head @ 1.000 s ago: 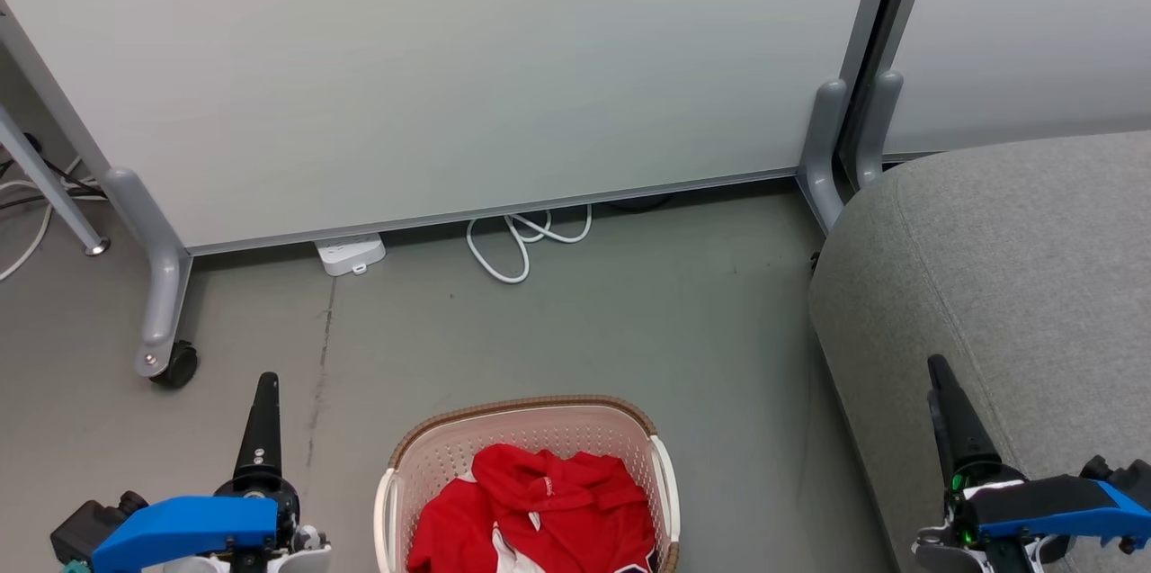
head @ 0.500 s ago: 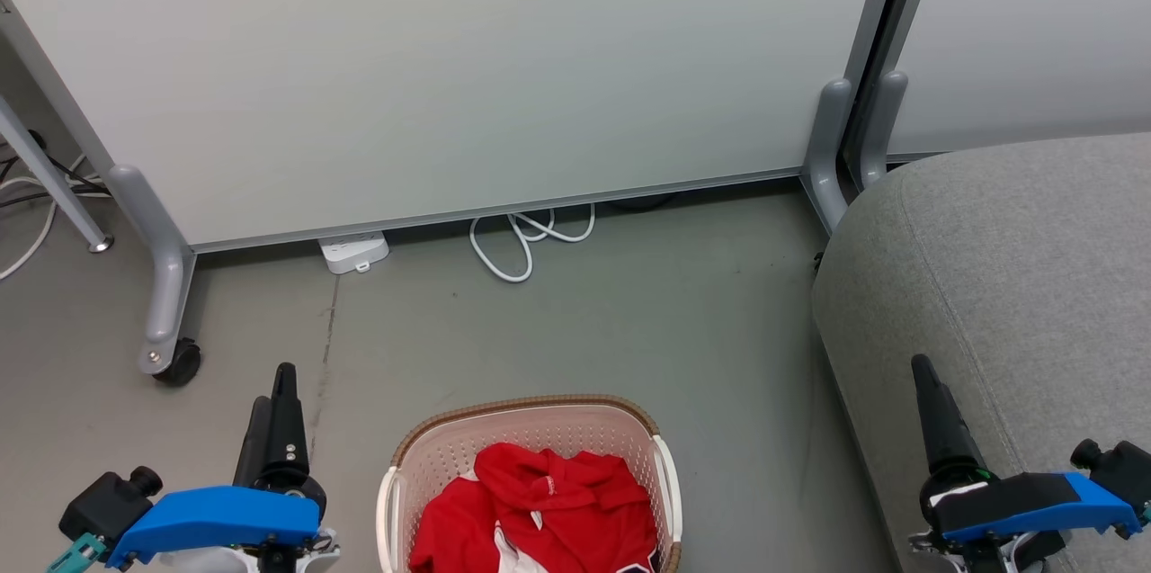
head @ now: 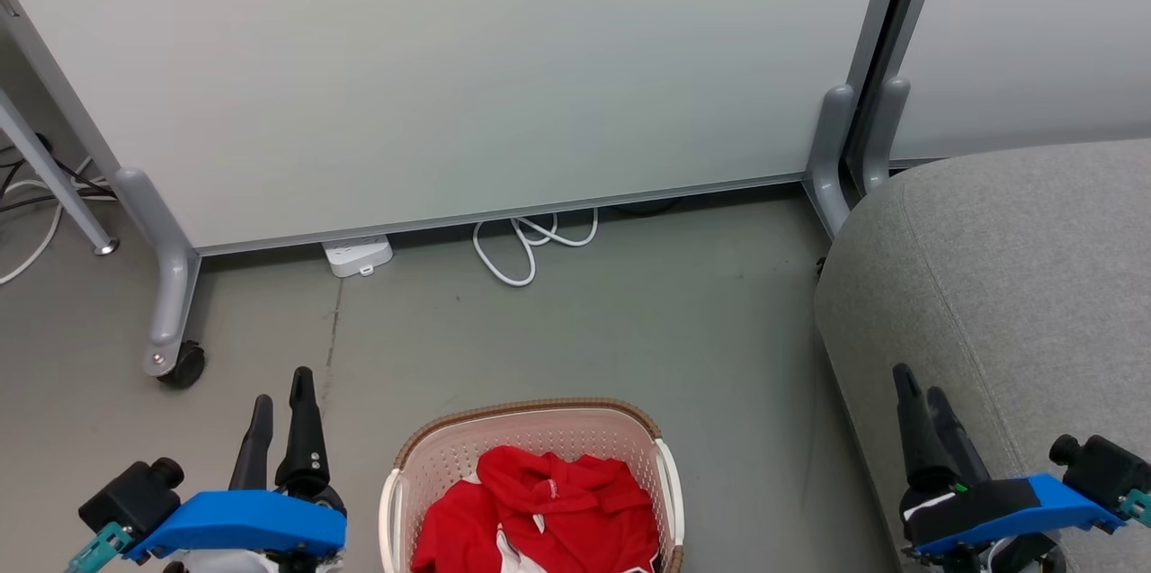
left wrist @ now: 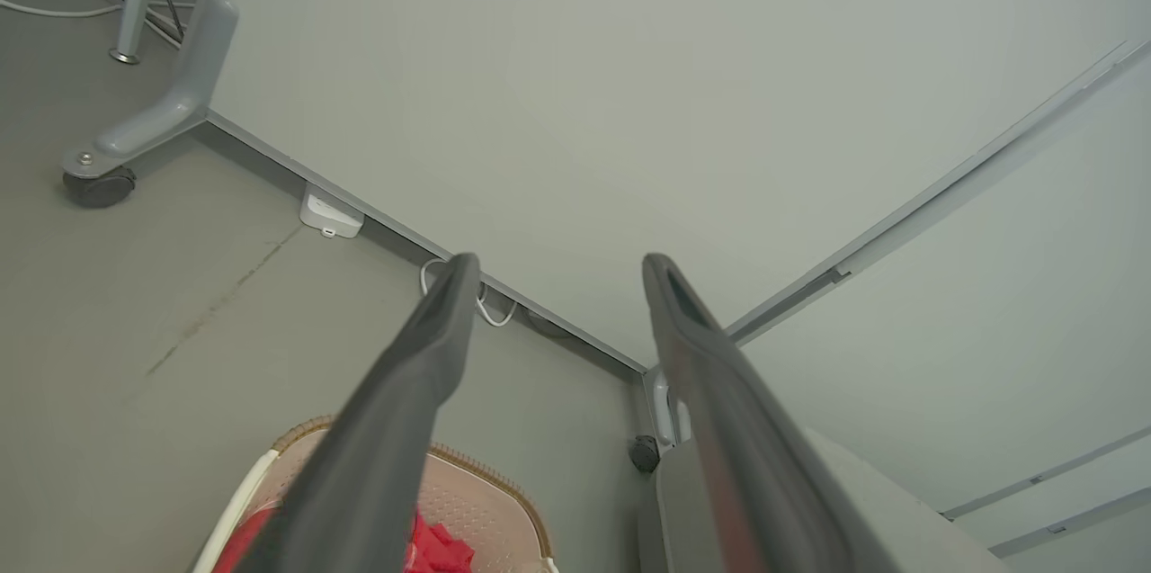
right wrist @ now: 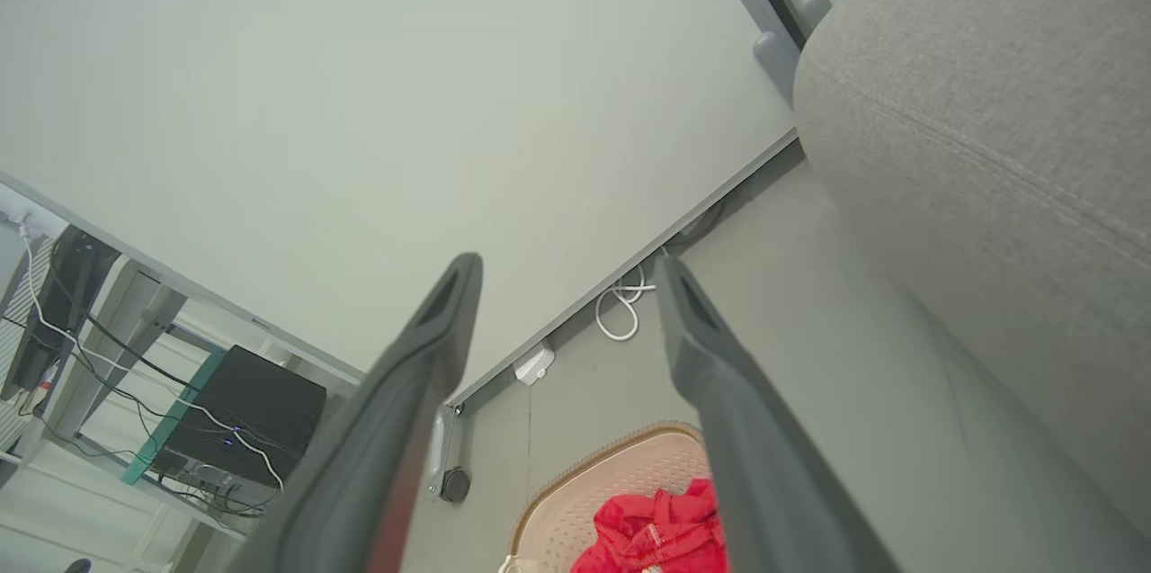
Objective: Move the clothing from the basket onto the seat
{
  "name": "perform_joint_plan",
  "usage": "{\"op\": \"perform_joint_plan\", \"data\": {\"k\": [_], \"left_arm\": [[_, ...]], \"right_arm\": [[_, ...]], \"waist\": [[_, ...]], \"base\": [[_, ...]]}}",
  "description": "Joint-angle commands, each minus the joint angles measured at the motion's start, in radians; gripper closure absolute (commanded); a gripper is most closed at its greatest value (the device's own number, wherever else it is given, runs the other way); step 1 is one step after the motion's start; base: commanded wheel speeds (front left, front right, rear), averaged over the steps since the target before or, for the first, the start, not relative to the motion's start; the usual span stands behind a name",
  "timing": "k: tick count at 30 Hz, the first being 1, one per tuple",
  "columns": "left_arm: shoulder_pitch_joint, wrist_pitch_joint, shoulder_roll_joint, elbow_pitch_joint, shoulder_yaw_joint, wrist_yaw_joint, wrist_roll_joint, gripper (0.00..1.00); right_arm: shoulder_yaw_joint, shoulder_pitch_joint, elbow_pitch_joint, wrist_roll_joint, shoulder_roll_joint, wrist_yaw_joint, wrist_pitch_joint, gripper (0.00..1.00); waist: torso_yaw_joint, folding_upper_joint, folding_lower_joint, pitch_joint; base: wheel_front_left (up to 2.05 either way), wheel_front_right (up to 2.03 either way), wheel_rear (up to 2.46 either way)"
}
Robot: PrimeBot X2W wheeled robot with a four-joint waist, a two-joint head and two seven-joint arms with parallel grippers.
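The cream-white basket (head: pixel 530 408) with a brown rim stands on the floor at the bottom centre, holding crumpled red clothing (head: pixel 548 510) with a white patch. The grey seat (head: pixel 1016 267) takes up the right side. My left gripper (head: pixel 281 389) hovers open left of the basket, holding nothing. My right gripper (head: pixel 917 382) is open over the seat's left edge, also holding nothing. In the left wrist view, the left gripper (left wrist: pixel 559 263) has the basket (left wrist: pixel 490 478) and clothing (left wrist: pixel 439 546) below it. In the right wrist view, the right gripper (right wrist: pixel 566 263) frames the basket (right wrist: pixel 602 465) and the clothing, with the seat (right wrist: pixel 989 105) outside to the right.
A pale partition panel (head: pixel 450 60) on castered feet (head: pixel 175 366) closes the back. A white power strip (head: pixel 358 255) and a looped white cable (head: pixel 530 240) lie at its base. Bare grey floor (head: pixel 629 321) spreads between the basket and the panel. A black box (right wrist: pixel 243 411) sits beyond the panel's left end.
Both grippers have rolled, so two fingers of each now show. The left one has drifted right and the right one left, both toward the basket. The camera has shifted slightly.
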Motion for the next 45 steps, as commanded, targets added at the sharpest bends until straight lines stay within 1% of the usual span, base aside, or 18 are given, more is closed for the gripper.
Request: {"op": "perform_joint_plan", "data": {"k": [1,32,45], "left_arm": [[-0.007,-0.014,0.009,-0.003,-0.006,-0.001,0.048,0.00],[-0.002,-0.099,0.017,0.037,-0.041,-0.010,0.369,0.00],[-0.006,-0.129,0.018,0.054,-0.051,-0.013,0.486,0.00]], "right_arm": [[0.007,-0.024,-0.005,-0.049,-0.006,0.002,-0.008,0.00],[0.021,-0.021,0.005,-0.398,-0.008,0.002,-0.060,0.00],[0.004,-0.025,0.025,-0.520,-0.008,0.002,-0.087,0.00]], "waist": [[0.001,0.0000,0.0000,-0.001],[0.013,0.0000,0.0000,-0.004],[0.018,0.0000,0.0000,-0.007]], "base": [[0.00,0.00,0.00],[0.00,0.00,0.00],[0.00,0.00,0.00]]}}
